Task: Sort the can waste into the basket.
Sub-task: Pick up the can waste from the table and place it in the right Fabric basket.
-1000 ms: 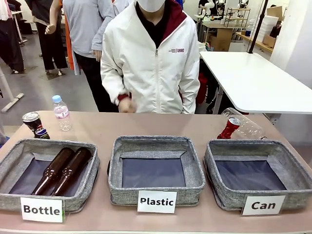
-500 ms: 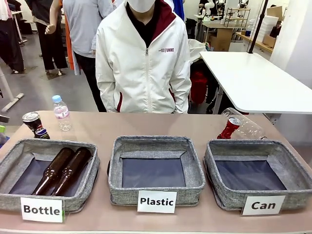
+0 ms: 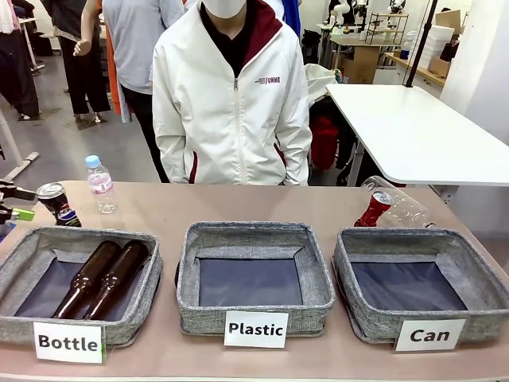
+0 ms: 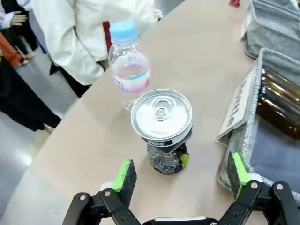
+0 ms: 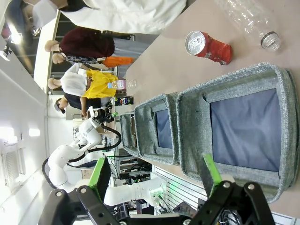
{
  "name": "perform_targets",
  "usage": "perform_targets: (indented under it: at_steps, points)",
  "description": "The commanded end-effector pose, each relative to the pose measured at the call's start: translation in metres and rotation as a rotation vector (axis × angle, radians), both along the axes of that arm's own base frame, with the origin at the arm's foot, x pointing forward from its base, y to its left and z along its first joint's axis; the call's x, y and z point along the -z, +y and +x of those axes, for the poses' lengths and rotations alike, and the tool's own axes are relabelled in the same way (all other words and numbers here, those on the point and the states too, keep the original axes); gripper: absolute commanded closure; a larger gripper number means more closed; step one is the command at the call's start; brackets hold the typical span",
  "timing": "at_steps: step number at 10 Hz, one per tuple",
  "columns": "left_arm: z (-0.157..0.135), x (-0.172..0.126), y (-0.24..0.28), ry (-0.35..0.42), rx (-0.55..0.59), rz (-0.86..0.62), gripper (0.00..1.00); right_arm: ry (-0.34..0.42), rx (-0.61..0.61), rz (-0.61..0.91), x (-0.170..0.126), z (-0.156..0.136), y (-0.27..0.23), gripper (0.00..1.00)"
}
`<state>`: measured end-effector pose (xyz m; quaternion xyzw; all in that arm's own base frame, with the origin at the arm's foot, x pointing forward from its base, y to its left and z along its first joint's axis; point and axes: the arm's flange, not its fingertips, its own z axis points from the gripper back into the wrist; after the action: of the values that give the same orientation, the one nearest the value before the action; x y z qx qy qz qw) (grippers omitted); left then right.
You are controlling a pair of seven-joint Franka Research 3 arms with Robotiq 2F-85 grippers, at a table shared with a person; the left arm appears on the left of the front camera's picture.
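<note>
A pinkish-brown table (image 3: 238,203) runs across the room, and a person in a white zip jacket (image 3: 231,103) stands at its far side. Along the near edge we see three shallow grey fabric baskets: the one labelled "Bottle" (image 3: 151,267) on the left holds two brown glass bottles (image 3: 103,278), the one labelled "Plastic" (image 3: 318,274) sits in the middle, and the basket labelled "Can" (image 3: 346,270) sits on the right with only its dark base showing.

The dark blue-black drink can with a silver top (image 3: 57,203) stands at the far left, near a small clear water bottle with a blue cap (image 3: 99,185). The left gripper (image 3: 32,204) is just left of this can; in its wrist view we see the fingers spread wide, holding nothing, apart from the can.

The crushed red drink can (image 3: 372,209) leans beside a clear plastic bottle lying on its side (image 3: 406,208), just beyond the "Can" basket's far rim. The right gripper (image 5: 155,172) is off to the right of that basket, fingers wide apart and gripping nothing.
</note>
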<state>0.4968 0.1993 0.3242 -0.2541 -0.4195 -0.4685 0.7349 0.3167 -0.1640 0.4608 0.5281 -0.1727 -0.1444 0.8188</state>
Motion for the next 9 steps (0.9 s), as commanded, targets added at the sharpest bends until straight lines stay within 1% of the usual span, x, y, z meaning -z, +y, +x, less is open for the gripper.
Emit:
perform_targets:
  at_steps: [1,3,5,6,9]
  points:
    - [-0.004,0.006,-0.006,-0.014,-0.017,0.003,0.0,-0.033,-0.002,0.014,-0.001,0.003,-0.001,0.0]
    - [0.003,0.013,-0.012,0.013,-0.007,-0.008,0.0,-0.033,-0.002,0.014,-0.001,0.003,-0.001,0.0]
    - [0.011,0.016,-0.019,0.0,-0.024,-0.032,0.0,-0.033,-0.002,0.014,-0.001,0.003,-0.001,0.0]
    - [0.014,0.02,-0.023,-0.002,-0.03,-0.012,0.0,-0.033,-0.002,0.014,-0.001,0.003,-0.001,0.0]
    - [0.018,0.023,-0.033,0.011,-0.018,-0.053,0.0,-0.033,-0.002,0.014,-0.001,0.003,-0.001,0.0]
